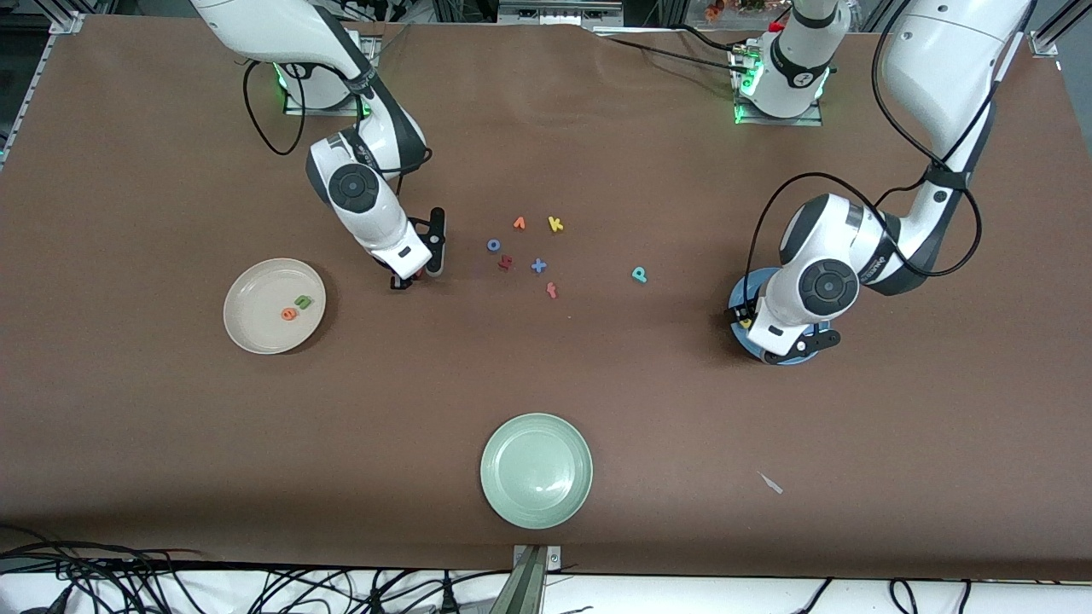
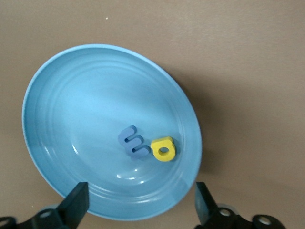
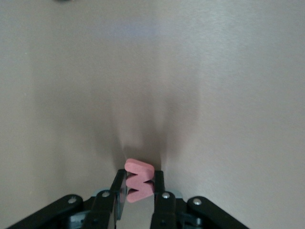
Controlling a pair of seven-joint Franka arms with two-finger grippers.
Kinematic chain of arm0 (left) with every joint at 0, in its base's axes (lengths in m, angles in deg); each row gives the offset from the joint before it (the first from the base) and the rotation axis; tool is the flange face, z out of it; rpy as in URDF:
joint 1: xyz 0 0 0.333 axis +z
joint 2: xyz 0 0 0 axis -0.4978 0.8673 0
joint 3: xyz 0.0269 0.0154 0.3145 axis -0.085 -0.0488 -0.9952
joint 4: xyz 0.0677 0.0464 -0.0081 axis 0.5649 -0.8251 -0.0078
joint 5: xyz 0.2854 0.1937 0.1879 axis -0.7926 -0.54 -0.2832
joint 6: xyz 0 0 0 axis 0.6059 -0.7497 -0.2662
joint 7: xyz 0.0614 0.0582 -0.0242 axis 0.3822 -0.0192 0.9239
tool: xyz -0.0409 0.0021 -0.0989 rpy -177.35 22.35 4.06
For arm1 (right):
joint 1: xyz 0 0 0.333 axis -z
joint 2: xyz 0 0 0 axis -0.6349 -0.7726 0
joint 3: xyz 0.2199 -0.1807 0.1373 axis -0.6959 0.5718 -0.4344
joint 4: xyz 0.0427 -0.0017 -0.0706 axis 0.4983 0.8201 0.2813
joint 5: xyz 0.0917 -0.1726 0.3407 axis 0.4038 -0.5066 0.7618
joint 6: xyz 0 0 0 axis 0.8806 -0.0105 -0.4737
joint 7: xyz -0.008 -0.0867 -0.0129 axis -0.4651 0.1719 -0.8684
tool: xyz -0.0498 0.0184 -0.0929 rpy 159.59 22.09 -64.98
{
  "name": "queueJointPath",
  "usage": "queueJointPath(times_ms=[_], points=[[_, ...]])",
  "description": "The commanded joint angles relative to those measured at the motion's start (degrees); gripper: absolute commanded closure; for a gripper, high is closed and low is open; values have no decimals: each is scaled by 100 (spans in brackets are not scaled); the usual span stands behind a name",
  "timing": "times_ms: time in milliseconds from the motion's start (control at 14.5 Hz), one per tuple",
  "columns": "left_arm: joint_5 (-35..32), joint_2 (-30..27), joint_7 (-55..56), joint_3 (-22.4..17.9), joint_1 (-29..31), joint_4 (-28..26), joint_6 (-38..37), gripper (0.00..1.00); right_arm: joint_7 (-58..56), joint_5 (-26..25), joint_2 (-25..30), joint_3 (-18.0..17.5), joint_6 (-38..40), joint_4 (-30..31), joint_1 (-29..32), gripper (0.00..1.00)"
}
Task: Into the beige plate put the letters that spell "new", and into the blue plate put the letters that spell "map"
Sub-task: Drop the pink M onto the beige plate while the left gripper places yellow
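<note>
Field notes, both arms busy.

Right tool point(image 3: 139, 191) low at the table point(image 1: 171, 443), between the beige plate point(image 1: 256, 337) and the loose cluster of letters; its fingers are pinched on the pink w point(image 3: 139, 180).

Left tool point(image 2: 140, 202) hangs over the blue plate point(image 2: 57, 95) at the left arm's end of the table, fingers spread wide and empty. In that plate lie the blue m point(image 2: 133, 143) and the yellow a point(image 2: 164, 149), touching.

Beige plate carries the green n point(image 1: 304, 301) and the orange e point(image 1: 289, 314).

Progress, as I judge it: four of six letters placed, w in hand, teal p point(image 1: 639, 274) alone on the table, not yet picked.

Pale green plate point(image 1: 536, 471) nearest the front camera, unused.

Readable writing: only the letters themselves; a yellow k point(image 1: 555, 224) among the leftovers.
</note>
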Motion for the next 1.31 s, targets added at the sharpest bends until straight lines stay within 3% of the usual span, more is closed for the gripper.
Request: queueJointPath(times_ms=[0, 69, 207, 551, 1033, 1102, 1171, 1240], points=[[-125, -115, 30, 65, 26, -11, -139, 1, -41, 48, 137, 179, 1587, -897, 74, 100], [-116, -124, 30, 65, 26, -11, -139, 1, -32, 48, 137, 258, 2289, -1232, 83, 100], [-116, -124, 30, 83, 17, 50, -139, 1, -76, 48, 137, 600, 2892, -1498, 100, 100], [-108, -89, 1232, 618, -123, 471, -314, 1, -120, -30, 58, 1471, 3035, -1516, 170, 100], [428, -1, 1577, 672, -343, 762, -464, 1, -24, -163, -689, 1718, 2956, -2132, 741, 100], [437, -1, 1577, 672, -343, 763, -464, 1, 29, -128, -698, 1718, 2947, -2132, 794, 35], [437, 16, 1568, 672, -343, 780, -464, 1, 64, -58, -690, 1718, 2964, -2158, 856, 0], [437, 17, 1568, 672, -343, 780, -464, 1, 64, 21, -663, 1718, 3034, -2201, 882, 0]])
